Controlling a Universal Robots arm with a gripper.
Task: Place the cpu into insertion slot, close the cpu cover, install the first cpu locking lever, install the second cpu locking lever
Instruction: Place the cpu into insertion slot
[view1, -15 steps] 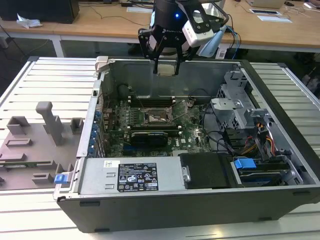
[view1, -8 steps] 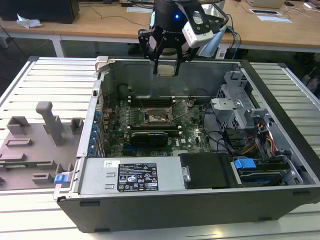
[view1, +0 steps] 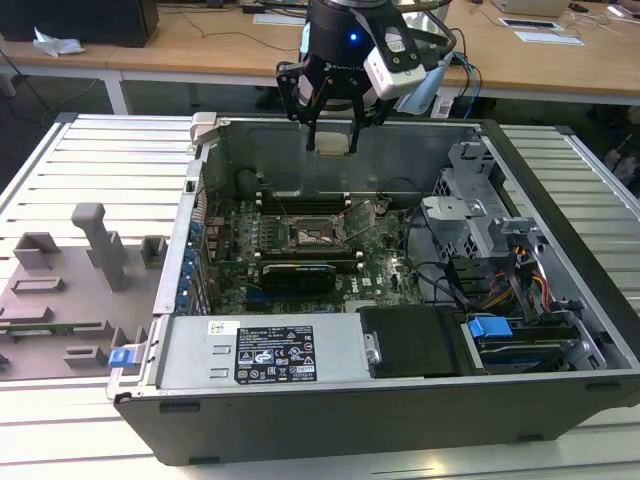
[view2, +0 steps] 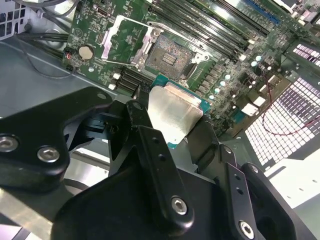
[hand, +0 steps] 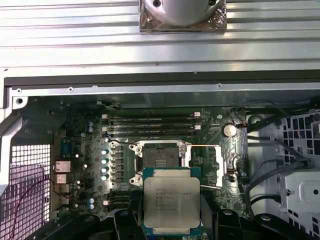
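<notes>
At upper centre in the exterior view, the gripper (view1: 333, 145) pinches the cpu (hand: 171, 205); socket (hand: 161, 159) empty, cover (view2: 142, 47) raised.

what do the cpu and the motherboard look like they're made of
cpu: the top looks like dull silver metal, matte with a soft sheen in the second wrist view. Its rim is green, probably circuit-board laminate.
motherboard: likely green laminate too, going by its colour and soldered parts.
</notes>
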